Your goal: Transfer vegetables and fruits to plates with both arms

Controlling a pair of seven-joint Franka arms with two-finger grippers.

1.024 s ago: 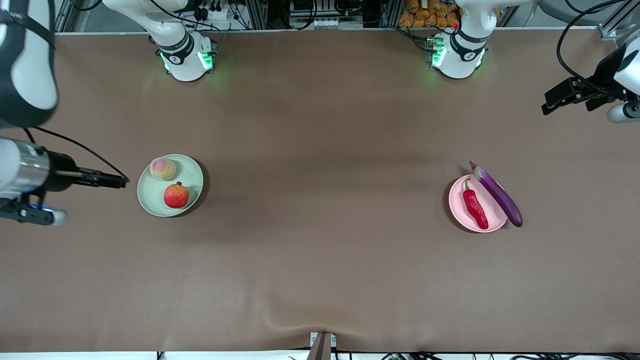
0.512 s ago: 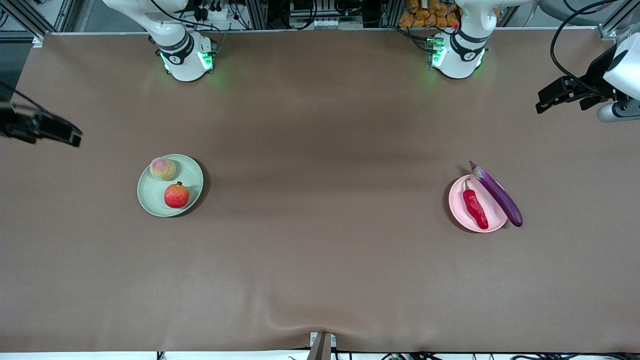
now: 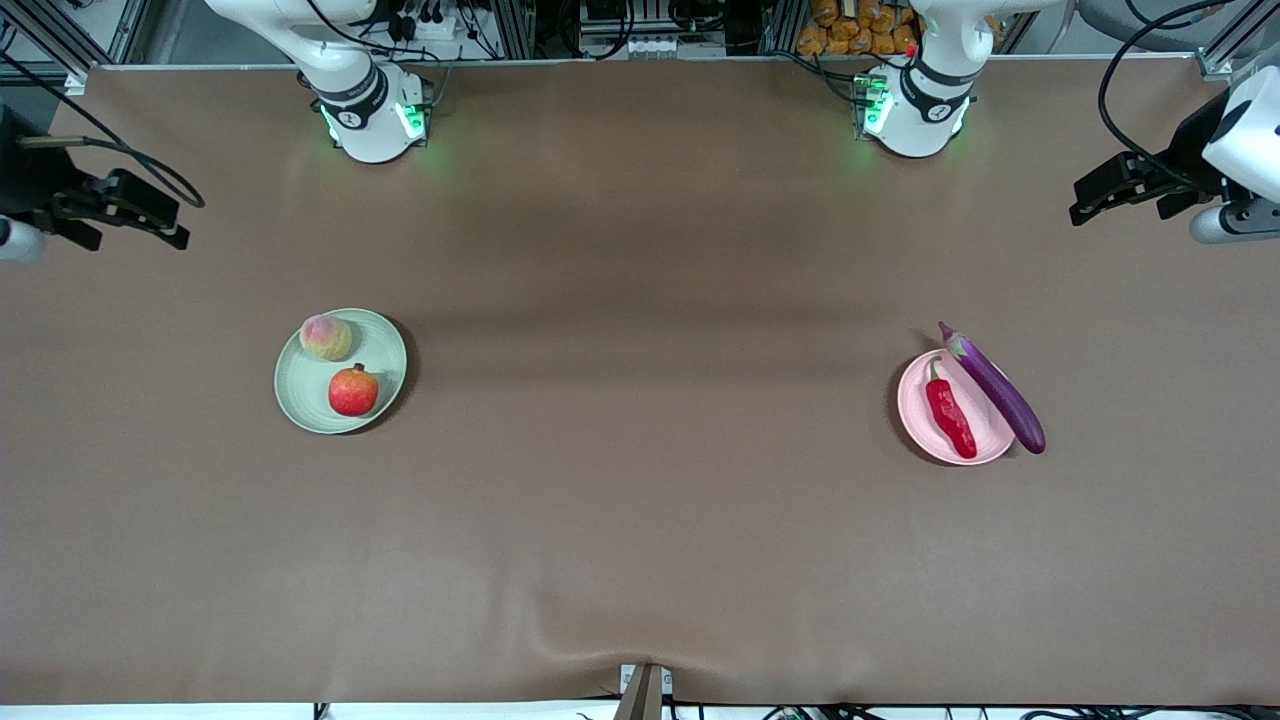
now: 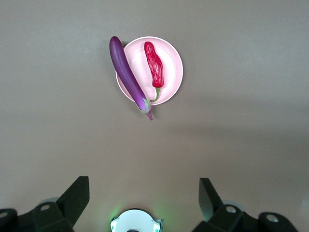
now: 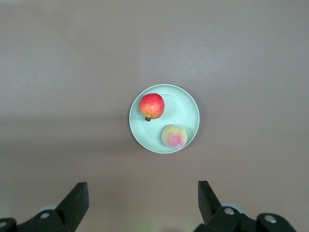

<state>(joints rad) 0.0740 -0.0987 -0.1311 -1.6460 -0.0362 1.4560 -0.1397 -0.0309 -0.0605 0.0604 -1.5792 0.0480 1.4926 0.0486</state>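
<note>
Hovering empty with fingers wide, my right gripper and left gripper overlook peach and pomegranate on the green plate, chili pepper on the pink plate, eggplant seemingly across its rim (both plates on the brown surface).

Desk: 2 plates, well apart.
Plate toward the right arm's end: holds 2 fruits, the peach farther from the front camera than the pomegranate.
Plate toward the left arm's end: chili pepper lies in it; eggplant rests across its rim, beside the pepper.
</note>
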